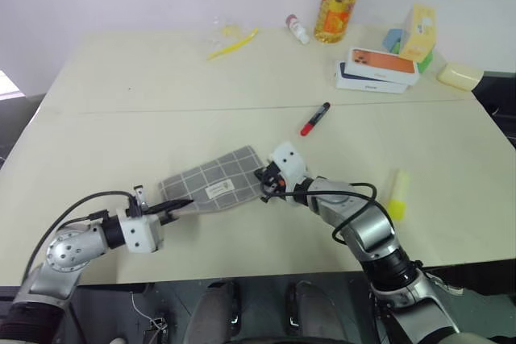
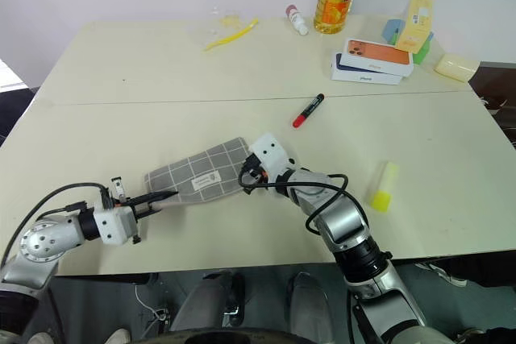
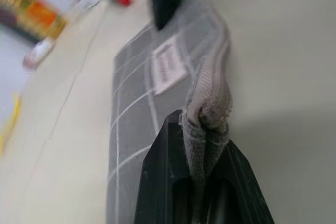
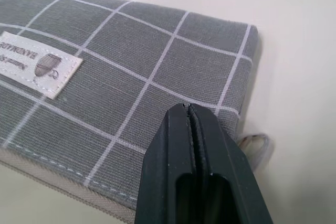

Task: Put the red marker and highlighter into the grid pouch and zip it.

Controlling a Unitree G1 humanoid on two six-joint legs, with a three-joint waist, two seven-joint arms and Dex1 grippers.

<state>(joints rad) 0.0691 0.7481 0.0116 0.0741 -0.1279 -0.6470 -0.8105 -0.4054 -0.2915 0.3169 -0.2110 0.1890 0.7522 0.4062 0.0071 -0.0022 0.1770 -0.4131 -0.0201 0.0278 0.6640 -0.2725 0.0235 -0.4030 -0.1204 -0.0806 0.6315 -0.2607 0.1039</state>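
Left eye view: grid pouch (image 1: 216, 187) lies limp near the worktop's front edge; red marker (image 1: 315, 118) mid-worktop, highlighter (image 1: 397, 195) toward the right edge, both light, rigid, unobstructed. Left wrist view: left gripper (image 3: 203, 145) pinches soft fabric. Right wrist view: right gripper (image 4: 189, 109) closed at the pouch's end.

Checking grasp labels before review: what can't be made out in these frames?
- Pouch mouth: open or zipped, unclear.
- Left wrist view: background items blurred.
- Label text: too small to read.
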